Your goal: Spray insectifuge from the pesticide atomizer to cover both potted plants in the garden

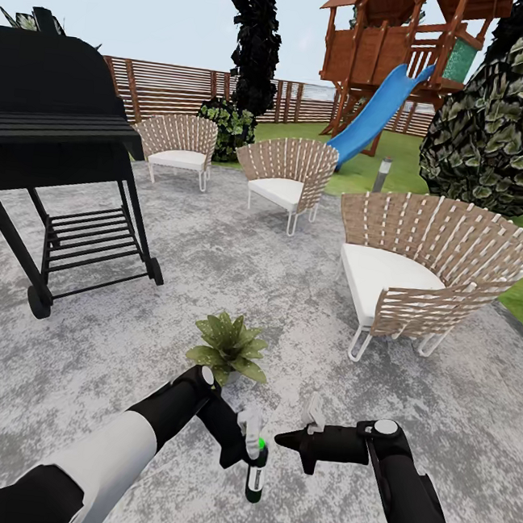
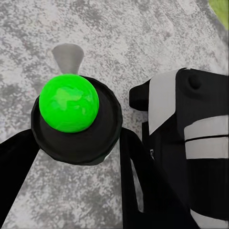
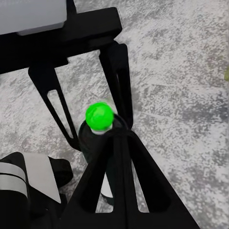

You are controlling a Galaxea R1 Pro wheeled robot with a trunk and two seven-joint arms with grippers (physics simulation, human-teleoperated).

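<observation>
Grey patio [image 1: 290,297]: left tool [image 1: 250,449] clamped on spray bottle [image 1: 255,464], green spot on its head, held just in front of potted plant [image 1: 227,347]. Right tool [image 1: 290,439] just beside the bottle, its opening can't be judged. Black grill [image 1: 56,141] left of plant.

Grey patio [image 1: 237,259], wicker chairs [image 1: 424,264], grill [image 1: 57,133], fence [image 1: 176,85]

Three woven chairs [image 1: 432,265] [image 1: 287,179] [image 1: 180,145], one black grill [image 1: 57,133] at left, one blue slide [image 1: 375,116] at top, one potted plant [image 1: 227,347] at lower centre, one spray bottle [image 1: 255,465].
</observation>
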